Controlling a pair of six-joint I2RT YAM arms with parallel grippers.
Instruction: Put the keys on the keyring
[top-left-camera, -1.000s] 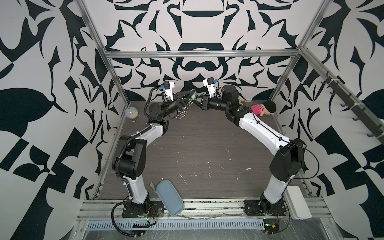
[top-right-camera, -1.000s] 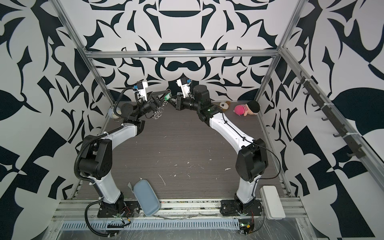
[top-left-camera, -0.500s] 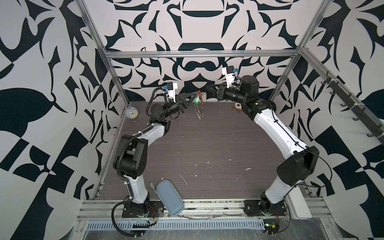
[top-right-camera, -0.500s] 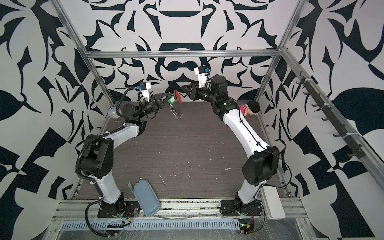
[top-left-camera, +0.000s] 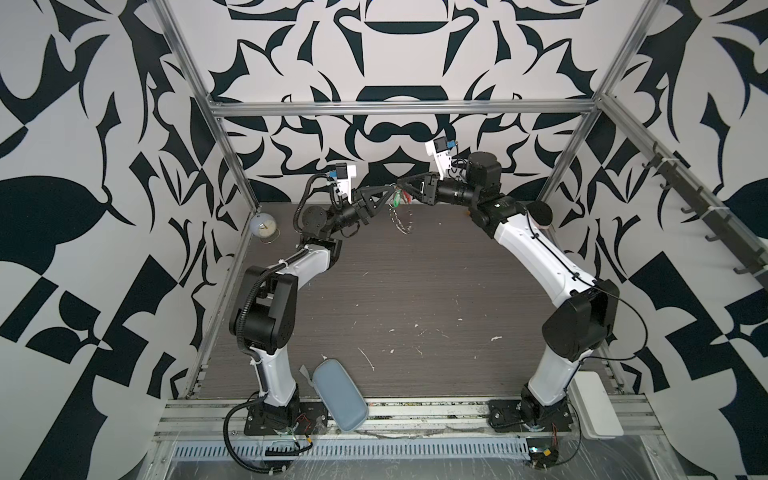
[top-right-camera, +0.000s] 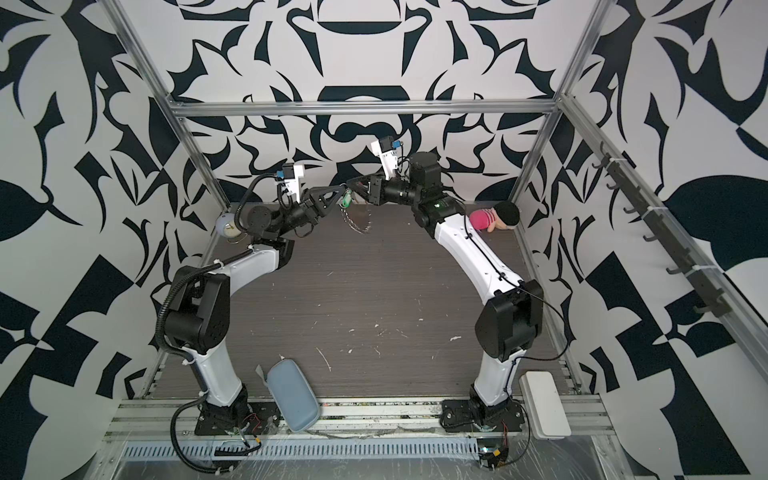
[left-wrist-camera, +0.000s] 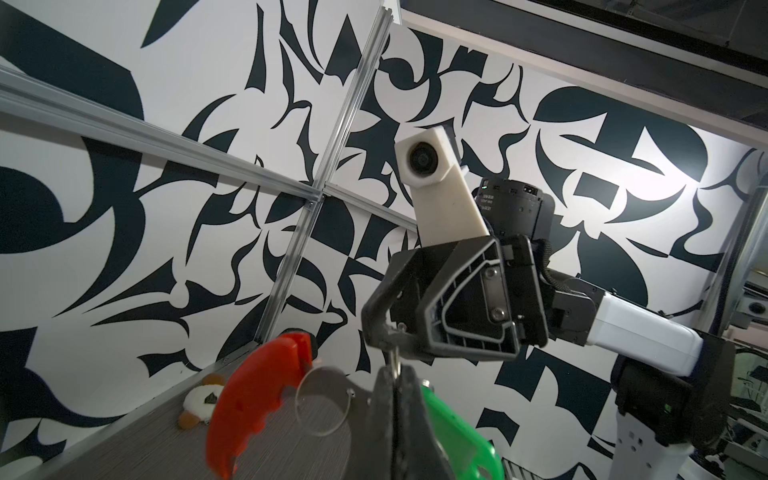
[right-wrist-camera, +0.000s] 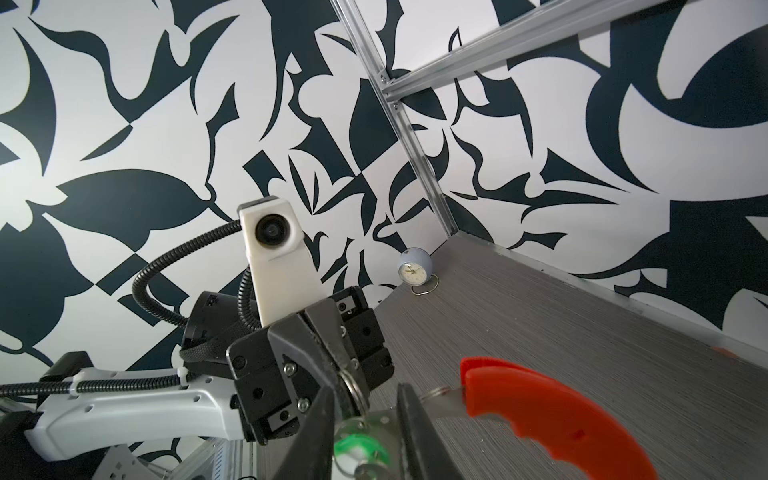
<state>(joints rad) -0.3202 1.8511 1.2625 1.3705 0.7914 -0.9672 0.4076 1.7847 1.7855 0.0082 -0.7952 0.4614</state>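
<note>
Both grippers meet high over the back of the table. My left gripper (top-left-camera: 390, 194) (left-wrist-camera: 395, 374) is shut on a small silver ring of the keyring. The keyring's red bar (left-wrist-camera: 253, 403) (right-wrist-camera: 552, 411) sticks out beside the jaws, and its loop of small rings (top-left-camera: 401, 222) (top-right-camera: 357, 222) dangles below. The keys' green tag (left-wrist-camera: 453, 432) (right-wrist-camera: 359, 449) hangs at the same spot. My right gripper (right-wrist-camera: 365, 388) (top-left-camera: 401, 185) is open, one finger on each side of the tag without pinching it. The silver key itself is hard to make out.
A pale blue alarm clock (top-left-camera: 262, 224) (right-wrist-camera: 413, 270) stands in the back left corner. A pink plush toy (top-right-camera: 494, 216) lies at the back right. A blue-grey case (top-left-camera: 338, 395) rests on the front edge, and a white box (top-left-camera: 594, 405) sits at the front right.
Both grippers have risen and shifted right. The right gripper drew back from the left, widened its jaws, then came close again. The keyring stays hanging from the left gripper.
</note>
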